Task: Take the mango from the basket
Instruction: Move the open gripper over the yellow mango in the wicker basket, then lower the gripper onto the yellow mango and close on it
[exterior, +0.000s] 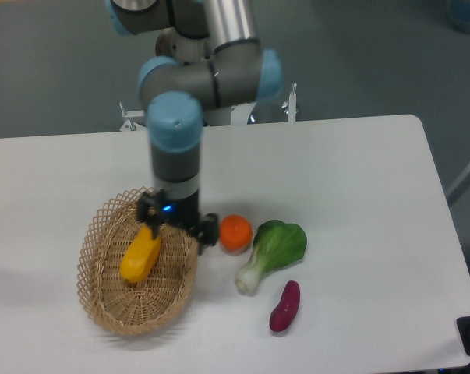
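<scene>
Over the right rim of the basket (102, 300) the gripper (178, 225) hangs with its fingers spread apart, one finger by the upper end of the mango (140, 254), the other outside the rim beside the orange (235, 233). The mango lies tilted in the middle of the basket, with bare weave all round it. Right of the orange lie the bok choy (273, 251) and the sweet potato (284, 306), on the white table (367, 202), which stretches bare to its right edge.
</scene>
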